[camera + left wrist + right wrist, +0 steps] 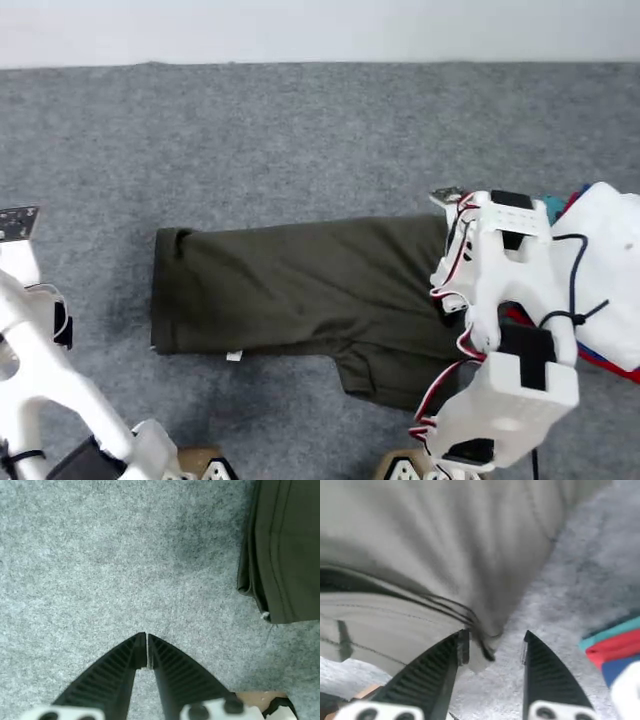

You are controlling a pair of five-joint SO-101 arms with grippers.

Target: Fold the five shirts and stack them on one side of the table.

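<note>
- Overhead, in the high view, an olive shirt lies partly folded across the middle of the grey mat, its long side running left to right, with a smaller flap sticking out along its near edge.
- At the table's right edge sits a stack of shirts, white on top, with teal, red and blue edges showing beneath.
- The right arm hangs over the olive shirt's right end, between that shirt and the stack. The left arm stands at the lower left, apart from the cloth.
- From the left wrist view, the left gripper has its black ribbed jaws pressed tip to tip with nothing between them, above bare grey mat. A folded corner of the olive shirt lies off to one side, not touching it.
- From the right wrist view, the right gripper is about half open, low over the olive shirt, with a seamed edge of the cloth lying between the jaws. The stack of shirts shows its coloured edges close by.
</note>
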